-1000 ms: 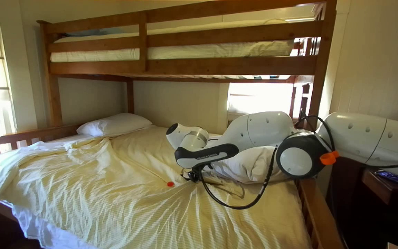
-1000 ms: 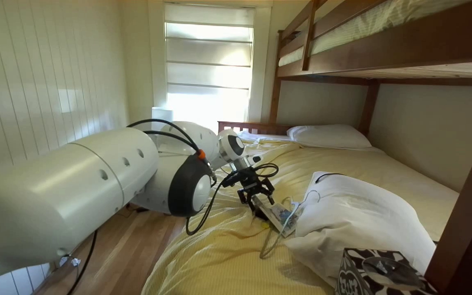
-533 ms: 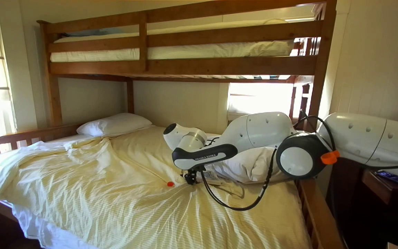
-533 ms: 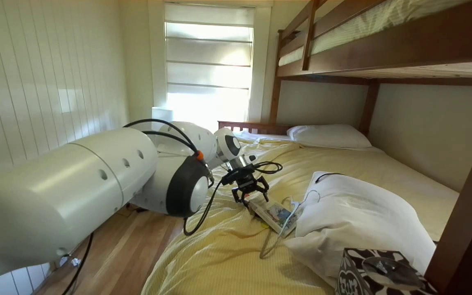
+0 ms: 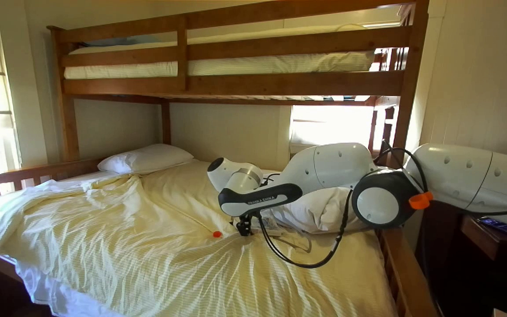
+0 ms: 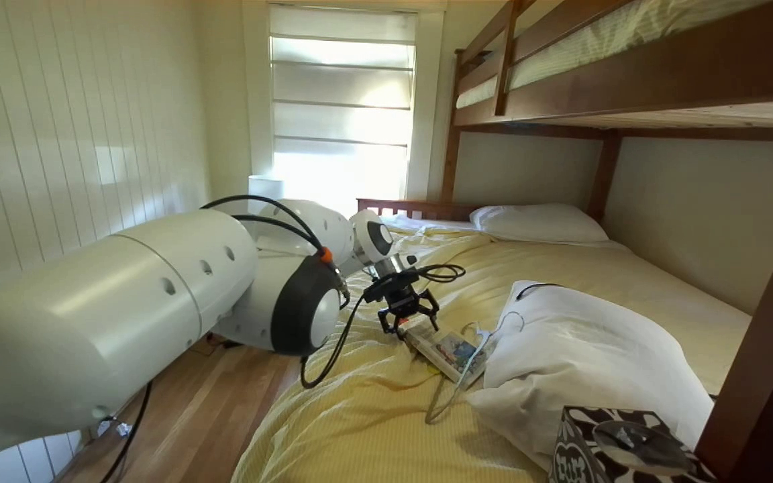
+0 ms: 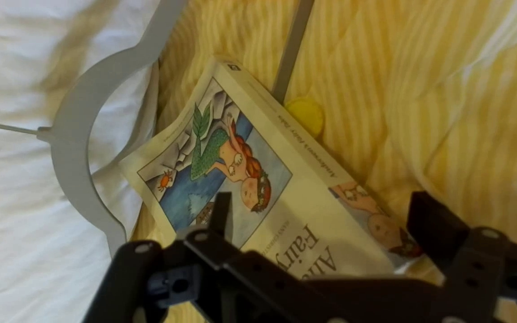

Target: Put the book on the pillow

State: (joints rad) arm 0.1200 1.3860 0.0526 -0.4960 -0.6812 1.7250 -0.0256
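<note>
Book (image 7: 276, 188) located on yellow striped surface (image 6: 373, 422), front cover up. Hand (image 7: 323, 213) over the book's title end, fingers (image 7: 435, 226) spread apart; contact with the cover cannot be determined. Pillow (image 6: 594, 362) lies just beside the book's opposite end. Grey hanger (image 7: 71, 139) beside the book; yellow disc (image 7: 305, 115) near its spine.

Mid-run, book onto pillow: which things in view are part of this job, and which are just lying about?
Part of the job:
mermaid-cover book
rumpled white pillow beside it

Just lying about:
clothes hanger
round yellow thing
patterned box
smoother pillow
small red-orange thing
</note>
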